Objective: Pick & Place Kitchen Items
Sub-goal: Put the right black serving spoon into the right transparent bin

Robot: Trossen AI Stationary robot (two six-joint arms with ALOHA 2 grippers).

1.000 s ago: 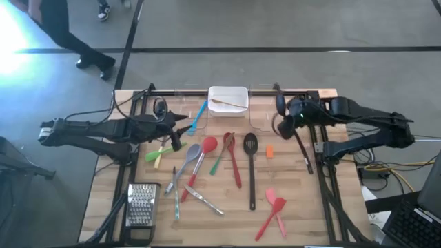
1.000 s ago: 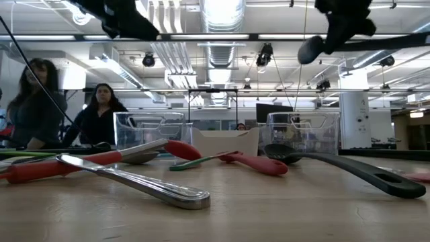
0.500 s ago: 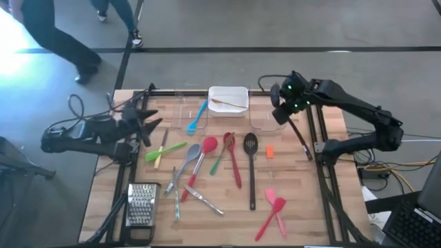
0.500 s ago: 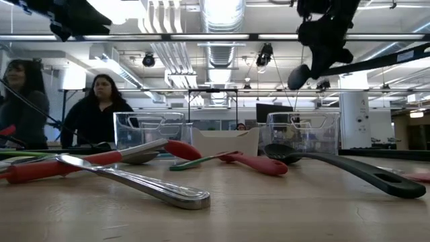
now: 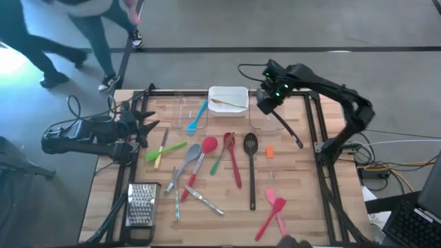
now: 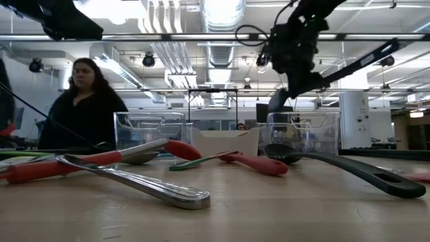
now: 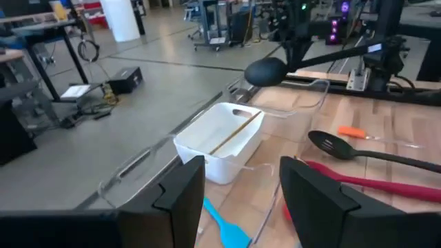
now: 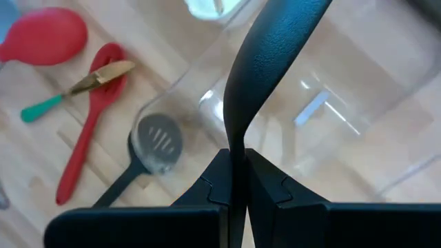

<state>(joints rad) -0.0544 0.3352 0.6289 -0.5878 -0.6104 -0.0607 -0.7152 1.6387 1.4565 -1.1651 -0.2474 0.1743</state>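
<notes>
Clamped by its handle in the shut right gripper (image 8: pixel 234 180), a black spoon (image 5: pixel 284 124) is held just above the clear bin (image 5: pixel 265 118) below, so lowering and release seem needed next, while the half-open, empty left gripper (image 5: pixel 141 124) waits.

i hold a black spoon (image 5: pixel 284 128) by its neck in my right gripper (image 8: pixel 236 180), lifted off the table, bowl over the clear bin (image 5: pixel 265 117) right of the white tray (image 5: pixel 228 100), handle trailing away from the tray. a wooden stick (image 5: pixel 228 103) lies in that tray. a blue spatula (image 5: pixel 198 116) lies just left of it. below the tray lie a black slotted spoon (image 5: pixel 251 169), red spoons (image 5: pixel 232 158), a green-handled utensil (image 5: pixel 165 151) and metal cutlery (image 5: pixel 203 199).
</notes>
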